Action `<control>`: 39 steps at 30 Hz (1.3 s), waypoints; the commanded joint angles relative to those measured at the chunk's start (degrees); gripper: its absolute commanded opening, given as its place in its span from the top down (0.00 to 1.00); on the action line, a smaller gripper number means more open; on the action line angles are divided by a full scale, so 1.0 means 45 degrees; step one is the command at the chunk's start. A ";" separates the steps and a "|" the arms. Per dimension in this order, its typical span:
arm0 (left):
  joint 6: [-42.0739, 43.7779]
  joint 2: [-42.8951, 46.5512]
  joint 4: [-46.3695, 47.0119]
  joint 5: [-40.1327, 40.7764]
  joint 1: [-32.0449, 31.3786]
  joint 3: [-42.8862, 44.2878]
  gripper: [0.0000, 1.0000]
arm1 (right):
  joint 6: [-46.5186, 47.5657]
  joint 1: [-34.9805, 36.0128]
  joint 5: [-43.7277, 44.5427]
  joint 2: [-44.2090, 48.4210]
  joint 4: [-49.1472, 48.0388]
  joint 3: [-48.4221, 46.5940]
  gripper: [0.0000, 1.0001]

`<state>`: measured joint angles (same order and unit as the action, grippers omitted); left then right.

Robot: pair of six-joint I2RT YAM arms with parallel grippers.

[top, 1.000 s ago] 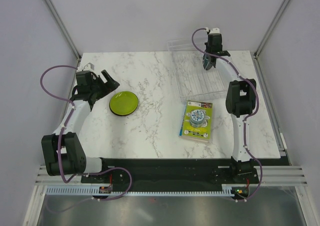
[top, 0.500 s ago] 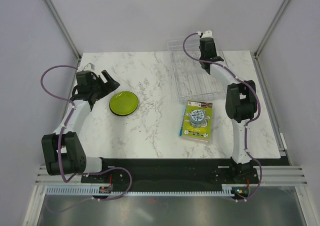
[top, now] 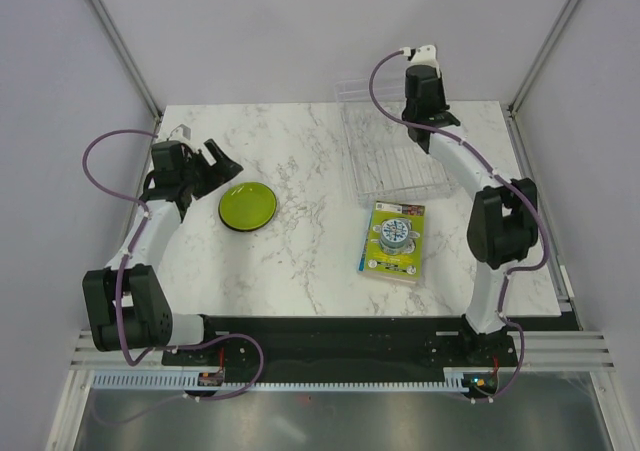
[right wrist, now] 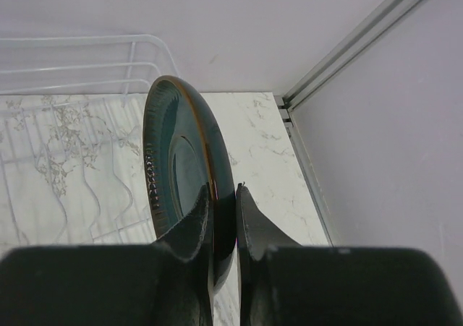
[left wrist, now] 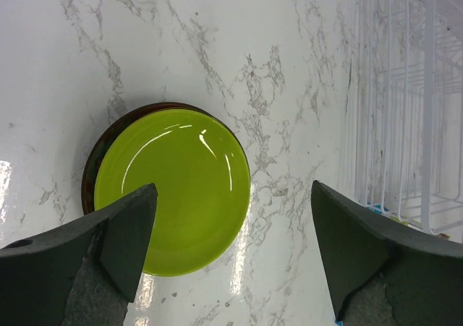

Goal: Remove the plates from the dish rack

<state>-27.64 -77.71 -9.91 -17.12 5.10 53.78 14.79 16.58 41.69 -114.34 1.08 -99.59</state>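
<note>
Right arm (top: 455, 156) now raised toward far edge. Right fingers (right wrist: 255, 228) clamped on rim of dark teal plate (right wrist: 177, 167), upright over dish rack (top: 390, 156). Left fingers (left wrist: 123, 232) apart above lime green plate (left wrist: 173, 189) on tabletop (top: 300, 251). Step: unloading teal plate. Next: carry left, lay flat.

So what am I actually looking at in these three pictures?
It is a robot with a left arm and a right arm, bolted to a marble table. One picture looks down from above. The other two come from a camera on each wrist. The left pincer is open and hovers over a lime green plate lying on the table. The right pincer is shut on a dark teal plate, held on edge at the far end of the clear dish rack. A green-yellow package lies near the rack.
</note>
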 commanded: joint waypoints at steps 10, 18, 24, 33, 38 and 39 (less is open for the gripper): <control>-0.1357 0.0258 0.3742 -0.4123 -0.0391 -0.0973 0.07 | -0.5294 0.1959 -0.5706 0.4510 0.2475 0.1465 1.00; -0.2764 0.0219 0.5834 -0.4808 -0.1601 -0.1755 0.07 | -0.8810 0.3033 -0.8773 0.4980 0.0780 0.3691 1.00; -0.3096 0.0141 0.7064 -0.4710 -0.2285 -0.2554 0.07 | -1.0587 0.3581 -0.9713 0.5097 -0.0998 0.5177 1.00; -0.3350 -0.0016 0.8042 -0.4437 -0.2384 -0.3591 0.08 | -1.2464 0.4128 -1.0982 0.4981 -0.3324 0.6544 1.00; -0.3604 -0.0094 0.8628 -0.4437 -0.2384 -0.3748 0.11 | -1.4045 0.4343 -1.1938 0.4824 -0.5156 0.7637 1.00; -0.3624 -0.0133 0.8667 -0.4456 -0.2384 -0.3728 0.12 | -1.4299 0.4343 -1.2076 0.4805 -0.5452 0.7813 1.00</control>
<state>-41.74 -77.78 23.79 -36.56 -5.50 37.21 -41.47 35.57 -7.38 -94.54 -9.63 -66.61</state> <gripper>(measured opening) 0.906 0.147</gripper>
